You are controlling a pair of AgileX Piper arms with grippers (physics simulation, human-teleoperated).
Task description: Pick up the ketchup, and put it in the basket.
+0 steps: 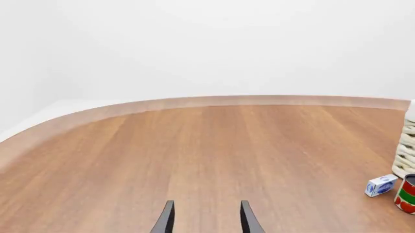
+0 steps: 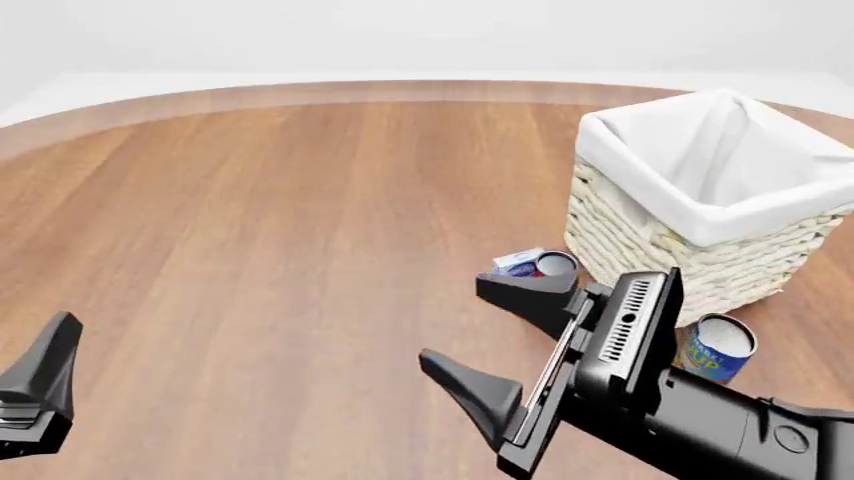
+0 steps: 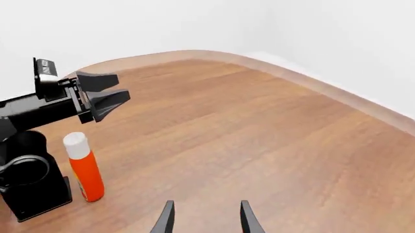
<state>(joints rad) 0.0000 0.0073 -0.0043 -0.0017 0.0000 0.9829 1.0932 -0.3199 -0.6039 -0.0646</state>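
Note:
The ketchup (image 3: 85, 168), a red bottle with a white cap, shows only in the right wrist view, standing upright beside the left arm's black base (image 3: 29, 174). The basket (image 2: 707, 200), cream wicker with a white liner, stands at the right in the front view, and its edge shows in the left wrist view (image 1: 407, 145). My right gripper (image 2: 470, 328) is open and empty, hovering left of the basket; it also shows in the right wrist view (image 3: 206, 218). My left gripper (image 1: 206, 219) is open and empty at the near left (image 2: 40, 385), well above the ketchup (image 3: 104, 92).
A red-and-green tomato sauce can (image 2: 554, 265) and a small blue-white box (image 2: 514, 262) sit by the basket's near-left corner, also in the left wrist view (image 1: 407, 194), (image 1: 380, 185). A blue can (image 2: 717, 347) stands in front of the basket. The table's curved far edge (image 2: 400, 92) runs across the back.

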